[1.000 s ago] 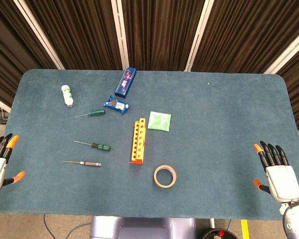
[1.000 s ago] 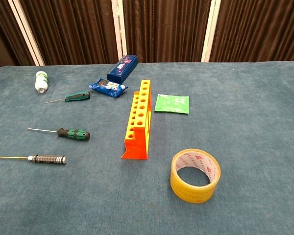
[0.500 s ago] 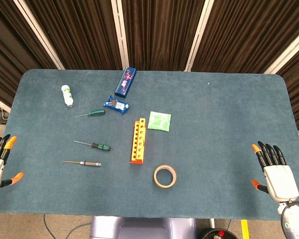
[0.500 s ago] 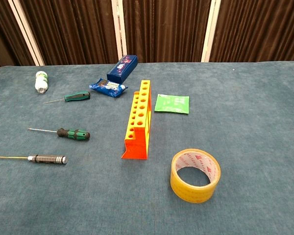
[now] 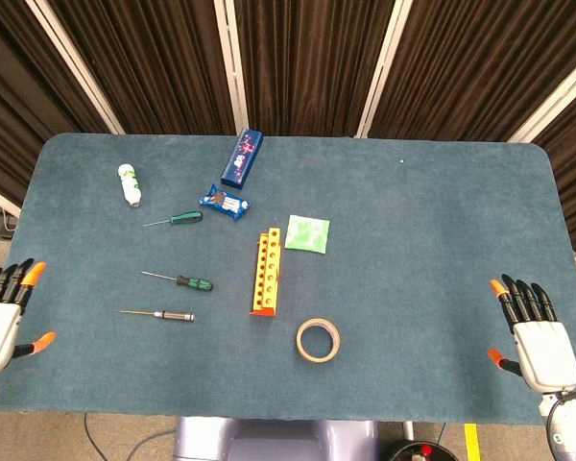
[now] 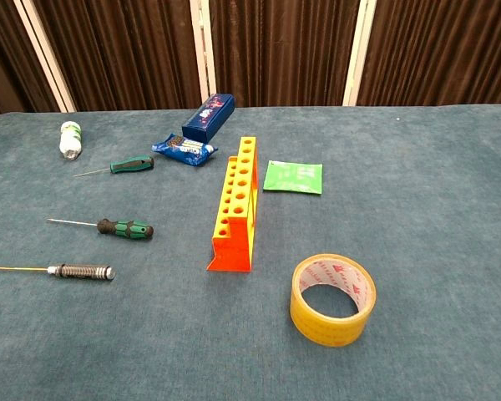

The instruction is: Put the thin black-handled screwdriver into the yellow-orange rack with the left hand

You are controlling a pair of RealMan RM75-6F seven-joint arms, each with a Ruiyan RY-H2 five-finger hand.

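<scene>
The thin black-handled screwdriver [image 5: 163,314] [image 6: 71,271] lies flat on the blue table, its yellow shaft pointing left. The yellow-orange rack [image 5: 266,271] [image 6: 236,207] stands to its right near the table's middle, its holes showing nothing in them. My left hand [image 5: 5,317] hovers at the table's front left edge, fingers spread, holding nothing, well left of the screwdriver. At the front right edge my right hand [image 5: 531,336] is likewise spread with nothing in it. Neither hand shows in the chest view.
Two green-handled screwdrivers [image 5: 184,281] [image 5: 180,218] lie behind the black one. A white bottle [image 5: 129,184], a blue box [image 5: 242,157], a blue packet [image 5: 226,203] and a green sachet [image 5: 307,233] sit further back. A tape roll [image 5: 319,340] lies in front of the rack.
My left hand dropped back slightly, then shifted a little right onto the table edge. My right hand dipped and came back. Objects on the table stayed put.
</scene>
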